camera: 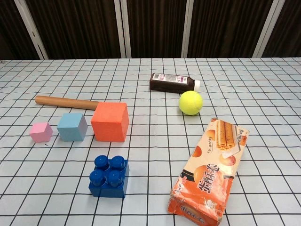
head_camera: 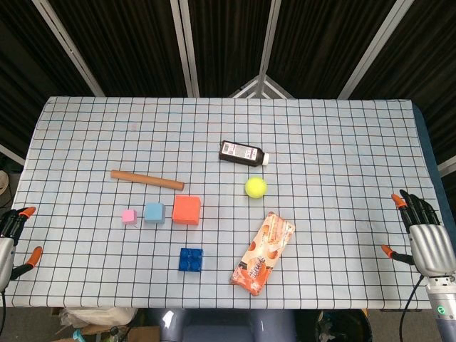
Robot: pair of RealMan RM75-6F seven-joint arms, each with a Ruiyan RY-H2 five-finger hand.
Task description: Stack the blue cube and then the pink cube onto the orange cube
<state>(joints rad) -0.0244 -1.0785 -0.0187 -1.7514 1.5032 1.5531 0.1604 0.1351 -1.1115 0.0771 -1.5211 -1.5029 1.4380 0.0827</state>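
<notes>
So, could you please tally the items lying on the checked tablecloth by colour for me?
Pink: 1, small pink foam cube
Blue: 2, light blue foam cube, dark blue studded plastic brick
Orange: 2, large orange foam cube, orange biscuit packet
Brown: 2, brown wooden rod, dark brown plastic bottle
Yellow: 1, yellow tennis ball
Total: 8

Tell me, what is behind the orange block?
A brown stick lies on the table behind the orange block. Its right end is hidden by the block in the chest view; the head view shows it stopping just behind the block.
</notes>
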